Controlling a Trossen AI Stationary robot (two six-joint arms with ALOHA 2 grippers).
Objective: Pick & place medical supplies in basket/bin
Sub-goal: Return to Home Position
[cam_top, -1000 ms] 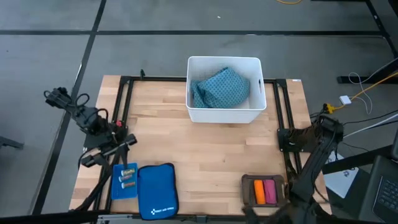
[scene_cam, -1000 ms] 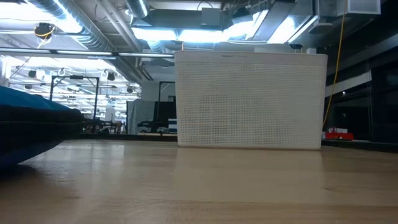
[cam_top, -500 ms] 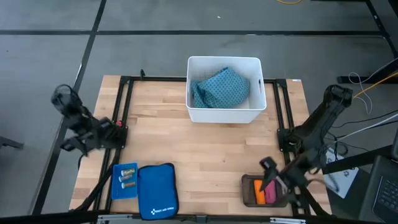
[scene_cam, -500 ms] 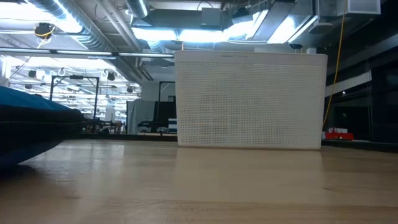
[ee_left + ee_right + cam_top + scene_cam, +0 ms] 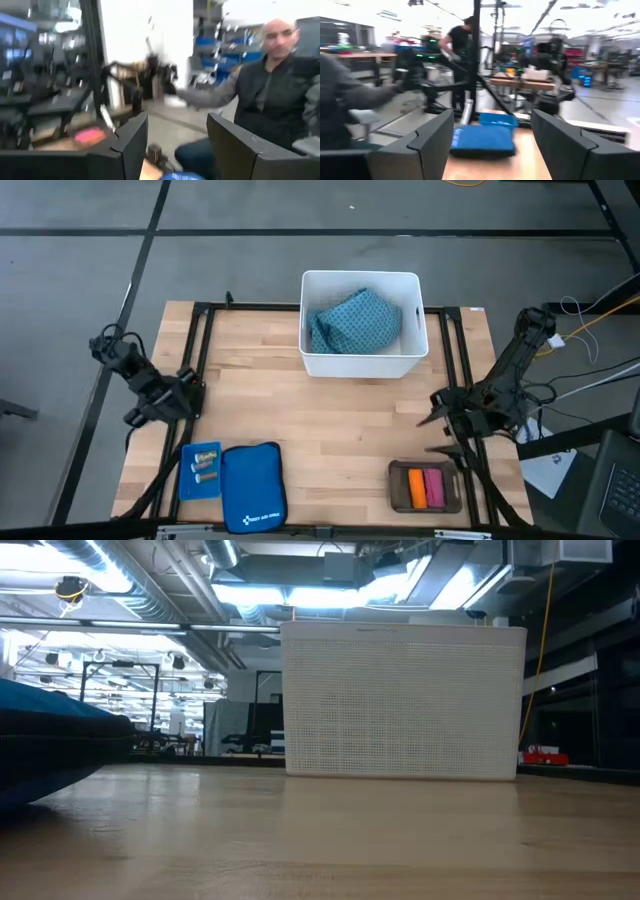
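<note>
The white tub (image 5: 312, 361) (image 5: 400, 700) stands at the table's far middle with the teal patterned cloth bundle (image 5: 355, 320) lying inside it. The orange cylinder (image 5: 416, 488) and the pink block (image 5: 434, 487) lie side by side in a shallow brown tray near the near right corner. Tiny yellowish vials (image 5: 205, 470) lie on a blue card near the near left corner. My right gripper (image 5: 435, 432) (image 5: 492, 145) hangs open above the table just beyond the tray, pointing left. My left gripper (image 5: 185, 390) (image 5: 177, 145) is open at the table's left edge, pointing right.
A large blue zip pouch (image 5: 253, 485) (image 5: 50, 750) (image 5: 482, 140) lies at the near edge beside the vials. A black frame (image 5: 200, 340) runs along the table's left, far and right sides. People show in the room beyond the table in both wrist views. Bare wood (image 5: 330, 420) spans the middle.
My right gripper has come down a little from over the brown tray and moved toward the far edge, tipping up to point level leftward. My left gripper has pulled back from over the vials toward the left edge and tipped up level. The supplies have stayed where they were.
</note>
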